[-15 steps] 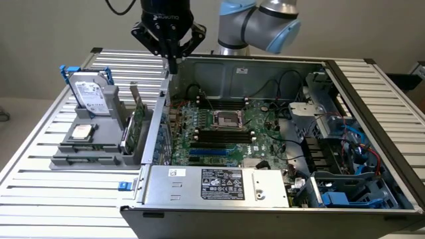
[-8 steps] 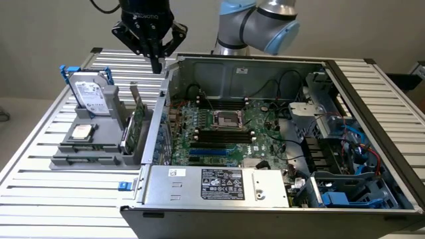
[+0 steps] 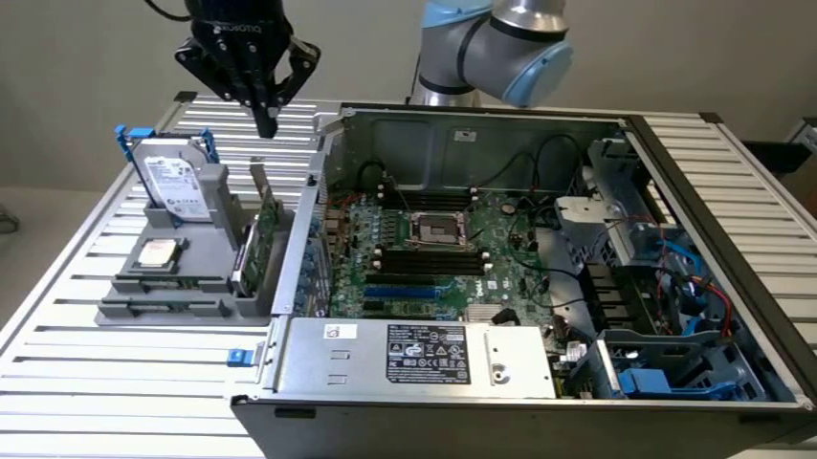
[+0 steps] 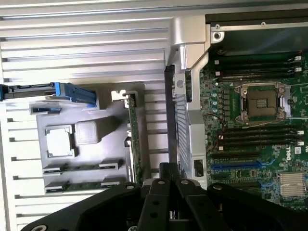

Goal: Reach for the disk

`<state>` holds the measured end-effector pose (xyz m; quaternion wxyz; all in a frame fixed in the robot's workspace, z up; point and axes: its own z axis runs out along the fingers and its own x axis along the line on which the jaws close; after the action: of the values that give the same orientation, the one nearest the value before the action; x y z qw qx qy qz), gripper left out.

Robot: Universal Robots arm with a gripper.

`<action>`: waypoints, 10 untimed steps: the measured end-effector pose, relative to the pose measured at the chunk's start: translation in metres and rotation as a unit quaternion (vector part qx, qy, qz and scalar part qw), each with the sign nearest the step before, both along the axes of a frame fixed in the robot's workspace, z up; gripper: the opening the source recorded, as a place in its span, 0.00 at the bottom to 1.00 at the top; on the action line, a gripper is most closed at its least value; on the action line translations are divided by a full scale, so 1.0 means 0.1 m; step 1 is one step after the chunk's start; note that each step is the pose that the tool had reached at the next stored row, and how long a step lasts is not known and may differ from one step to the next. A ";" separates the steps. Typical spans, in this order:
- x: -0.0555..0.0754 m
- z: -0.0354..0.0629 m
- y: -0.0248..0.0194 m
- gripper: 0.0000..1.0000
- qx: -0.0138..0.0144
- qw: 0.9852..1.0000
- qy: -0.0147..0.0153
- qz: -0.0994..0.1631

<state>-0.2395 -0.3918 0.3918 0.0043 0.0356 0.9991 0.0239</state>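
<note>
The disk [image 3: 170, 184] stands on edge in a grey holder [image 3: 179, 287] on the slatted table, at the exterior view's left. It is silver-grey with a white label and blue rails. In the wrist view the disk [image 4: 53, 91] appears edge-on, mostly as its blue rail. My black gripper [image 3: 267, 124] hangs in the air above the table, higher than the disk and toward the exterior view's right of it, not touching it. The fingers point down, pressed together with nothing between them. The wrist view has my gripper [image 4: 168, 169] over the gap between the holder and the computer case.
A small square CPU chip [image 3: 157, 252] lies flat in the holder, and a green card [image 3: 262, 239] stands upright at its side. The open computer case [image 3: 600, 129] with its motherboard takes up the exterior view's right. A silver box with a black-and-white label [image 3: 422, 354] sits at its front.
</note>
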 end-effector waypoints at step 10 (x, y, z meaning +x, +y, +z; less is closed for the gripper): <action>-0.46 -0.083 0.208 0.11 0.000 1.000 -0.002 0.000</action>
<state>-0.2852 -0.3710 0.3835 0.0059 0.0355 0.9991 0.0239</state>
